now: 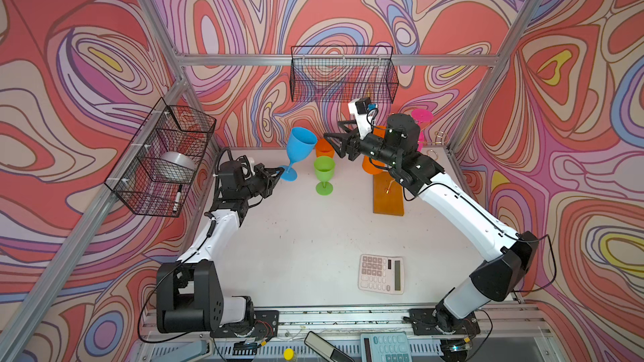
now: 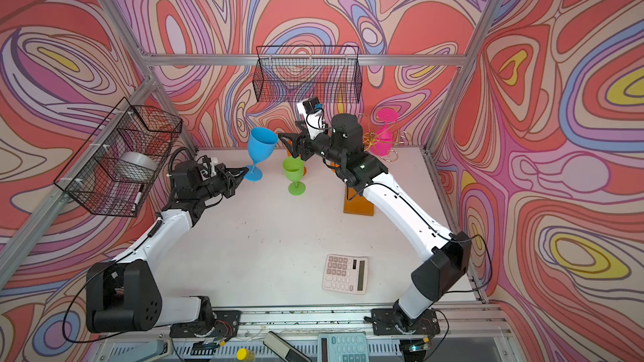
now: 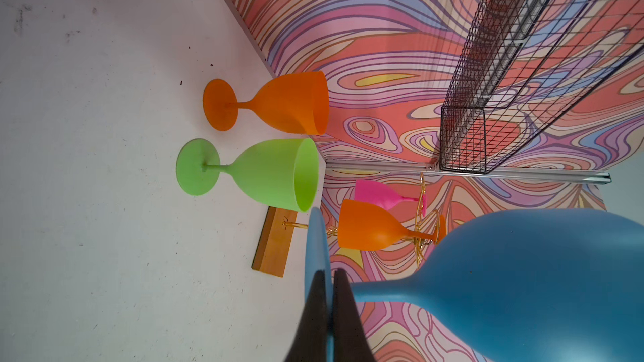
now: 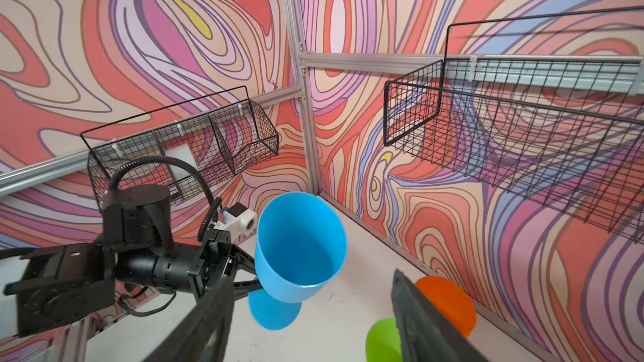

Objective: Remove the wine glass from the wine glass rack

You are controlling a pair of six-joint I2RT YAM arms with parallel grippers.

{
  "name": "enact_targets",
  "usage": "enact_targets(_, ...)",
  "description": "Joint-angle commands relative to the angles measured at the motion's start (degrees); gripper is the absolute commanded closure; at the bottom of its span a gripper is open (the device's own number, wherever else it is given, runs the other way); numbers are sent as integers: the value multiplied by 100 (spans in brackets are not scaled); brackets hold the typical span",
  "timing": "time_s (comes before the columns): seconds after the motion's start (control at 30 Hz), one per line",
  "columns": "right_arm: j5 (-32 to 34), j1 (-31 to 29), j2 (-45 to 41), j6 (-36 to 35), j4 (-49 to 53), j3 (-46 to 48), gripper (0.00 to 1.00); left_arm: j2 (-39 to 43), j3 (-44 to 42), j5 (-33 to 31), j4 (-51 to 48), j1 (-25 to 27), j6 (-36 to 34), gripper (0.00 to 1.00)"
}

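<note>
Pinching smooth, seemingly plastic blue goblet (image 1: pixel 300 144)

Amber rack base (image 1: pixel 387 200), blue glass (image 1: pixel 299 144), green glass (image 1: pixel 324 168).

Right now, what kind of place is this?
Most likely a robot testing cell, not a home: an aluminium frame with printed swirl wall panels boxes in a white table, and the left arm and right arm are bolted to a front rail.

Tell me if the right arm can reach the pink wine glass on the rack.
Probably not directly: the right gripper, jaws open, points away toward the blue wine glass, its own wrist between it and the pink wine glass.
</note>
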State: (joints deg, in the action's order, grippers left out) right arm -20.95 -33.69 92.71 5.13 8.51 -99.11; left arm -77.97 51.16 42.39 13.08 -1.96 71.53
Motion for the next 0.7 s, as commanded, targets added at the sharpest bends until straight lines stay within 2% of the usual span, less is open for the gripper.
enact_targets(0.0, -450, 25, 89, 273, 599, -331, 27, 28, -190, 152, 396, -30, -222, 100)
enact_targets(0.2, -1077, 25, 281, 27, 1553, -978, 33, 71, -72, 69, -3, -24, -789, 100)
enact_targets(0.4, -1109, 13, 491, -662, 2521, -1422, 39, 106, 173, -52, -634, -9, -1449, 100)
enact_targets(0.67, -1289, 17, 581, -1299, 2970, -1464, 45, 213, 832, -489, -1707, 29, -2750, 100)
